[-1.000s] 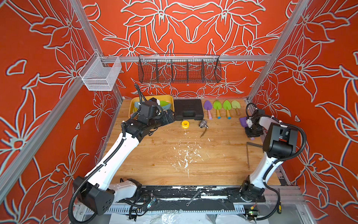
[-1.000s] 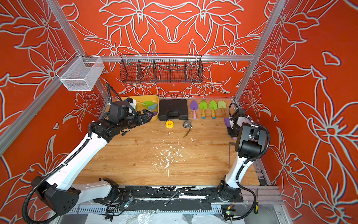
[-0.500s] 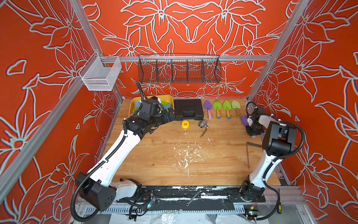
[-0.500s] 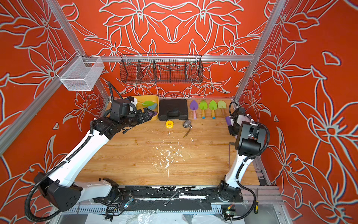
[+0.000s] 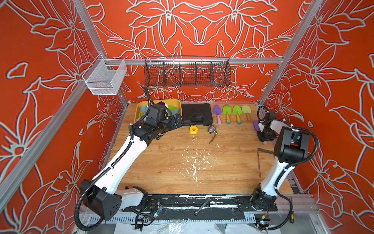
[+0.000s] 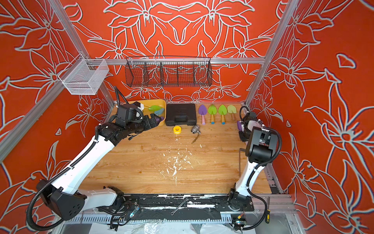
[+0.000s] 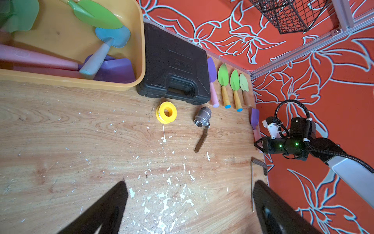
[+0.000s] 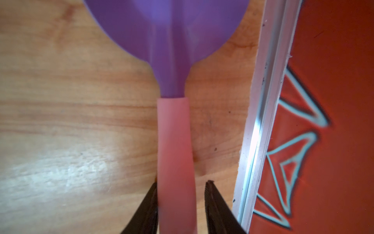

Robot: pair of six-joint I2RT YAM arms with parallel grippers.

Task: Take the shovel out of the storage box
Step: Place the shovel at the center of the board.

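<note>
Lying on grainy wood tabletop (image 8: 60, 121), rounded purple shovel (image 8: 166, 30)

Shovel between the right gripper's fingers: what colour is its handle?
Pink handle, purple blade; it shows best in the right wrist view.

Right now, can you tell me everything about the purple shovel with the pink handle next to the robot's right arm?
It is a small, plastic-looking shovel with a broad purple blade and a smooth pink handle. It lies on the wooden table, close beside the aluminium edge rail. The black fingers of the right gripper straddle its handle, one with a clear gap beside it.
</note>
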